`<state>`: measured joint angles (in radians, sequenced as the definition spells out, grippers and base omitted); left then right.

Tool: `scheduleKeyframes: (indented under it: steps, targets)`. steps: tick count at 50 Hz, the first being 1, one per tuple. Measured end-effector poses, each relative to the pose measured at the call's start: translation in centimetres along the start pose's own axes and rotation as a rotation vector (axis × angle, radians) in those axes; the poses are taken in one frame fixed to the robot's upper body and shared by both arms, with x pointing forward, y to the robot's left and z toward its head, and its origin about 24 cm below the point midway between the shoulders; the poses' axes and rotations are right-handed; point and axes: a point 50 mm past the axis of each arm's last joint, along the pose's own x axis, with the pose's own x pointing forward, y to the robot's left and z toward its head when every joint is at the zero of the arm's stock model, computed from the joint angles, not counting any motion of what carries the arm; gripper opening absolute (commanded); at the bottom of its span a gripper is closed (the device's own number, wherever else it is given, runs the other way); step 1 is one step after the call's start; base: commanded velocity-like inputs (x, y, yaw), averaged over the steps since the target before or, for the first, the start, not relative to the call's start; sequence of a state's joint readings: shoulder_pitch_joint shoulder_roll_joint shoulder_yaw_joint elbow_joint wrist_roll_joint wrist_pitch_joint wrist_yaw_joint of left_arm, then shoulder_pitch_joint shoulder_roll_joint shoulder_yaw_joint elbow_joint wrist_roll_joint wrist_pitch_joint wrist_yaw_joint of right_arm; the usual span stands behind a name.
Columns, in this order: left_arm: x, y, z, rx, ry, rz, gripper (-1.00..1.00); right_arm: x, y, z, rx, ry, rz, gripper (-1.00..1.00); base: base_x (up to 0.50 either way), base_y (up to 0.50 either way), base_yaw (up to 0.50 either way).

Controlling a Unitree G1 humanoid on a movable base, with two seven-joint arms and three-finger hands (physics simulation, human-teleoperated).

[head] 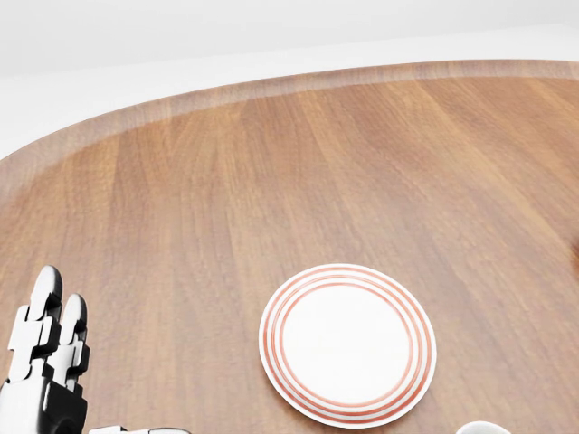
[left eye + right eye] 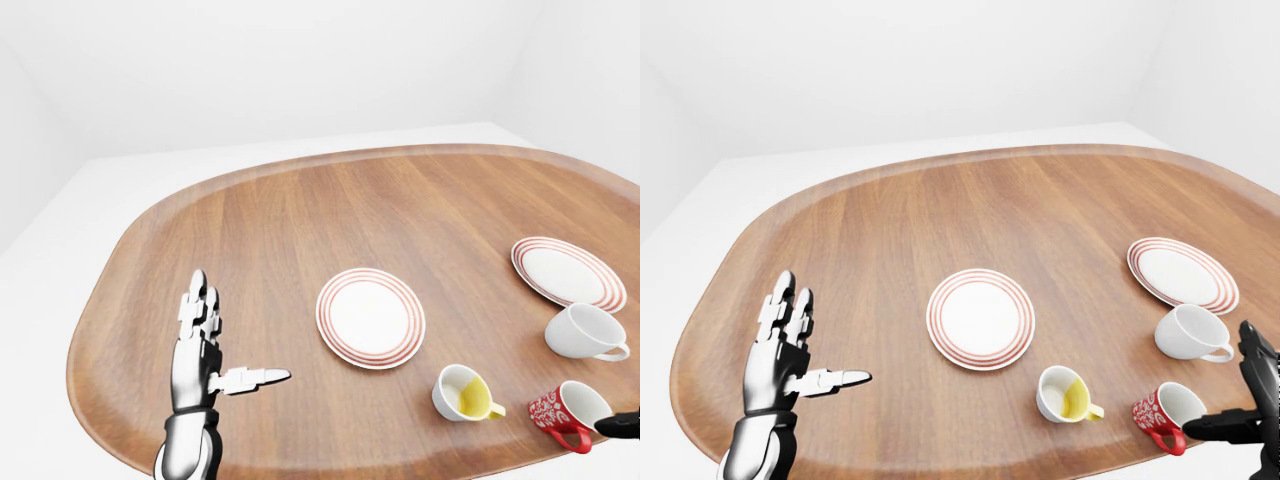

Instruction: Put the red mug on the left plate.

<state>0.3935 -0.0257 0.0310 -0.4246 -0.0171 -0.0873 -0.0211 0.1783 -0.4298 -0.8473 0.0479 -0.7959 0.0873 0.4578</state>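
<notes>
**Red mug lies just beside the right hand's thumb; left hand is well away**

The red mug (image 2: 1167,410) lies tipped on its side near the bottom right rim of the wooden table (image 2: 940,210) in the right-eye view. Its open mouth faces up and to the right, toward the right hand (image 2: 1248,395), and its handle hangs low on the side nearest the bottom edge of the picture. Its long axis, base to mouth, runs roughly from lower left to upper right, so it points more or less at that hand.

The right hand is dark and partly cut off by the right edge. Its fingers stand upright and apart, and its thumb reaches left, with the tip just beside the mug's rim. I cannot tell whether it touches. Nothing is held. The mug lies to the left of those fingers, on the thumb side, close in.

The left hand (image 2: 788,350) is at the far left of the table, fingers (image 2: 780,305) up and spread, thumb out to the right, empty. From it, the mug is well away to the right, beyond the left plate (image 2: 980,318) and a tipped white cup with a yellow inside (image 2: 1064,393).

The right hand is plainly the nearer one. From its fingers, the left plate lies further left and up in the view, past the yellow-lined cup. A white mug (image 2: 1185,333) on its side and a second striped plate (image 2: 1182,273) sit above the right hand. To my judgement, the grasp is not yet made, and the hand must close across the mug's body before any carry leftward.
</notes>
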Motion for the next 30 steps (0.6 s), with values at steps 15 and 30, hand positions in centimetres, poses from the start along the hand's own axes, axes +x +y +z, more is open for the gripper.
scheduleKeyframes:
  steps: [15,30]
  targets:
    - [0.0,0.0,0.1,0.000,-0.002,0.001,1.00,0.5,1.8,-0.9,0.022,0.033,0.053,1.00,0.00,0.00,0.00]
    - [0.0,0.0,0.1,0.001,-0.004,0.000,1.00,1.1,2.3,-2.4,0.078,0.077,0.020,1.00,0.00,0.00,0.00]
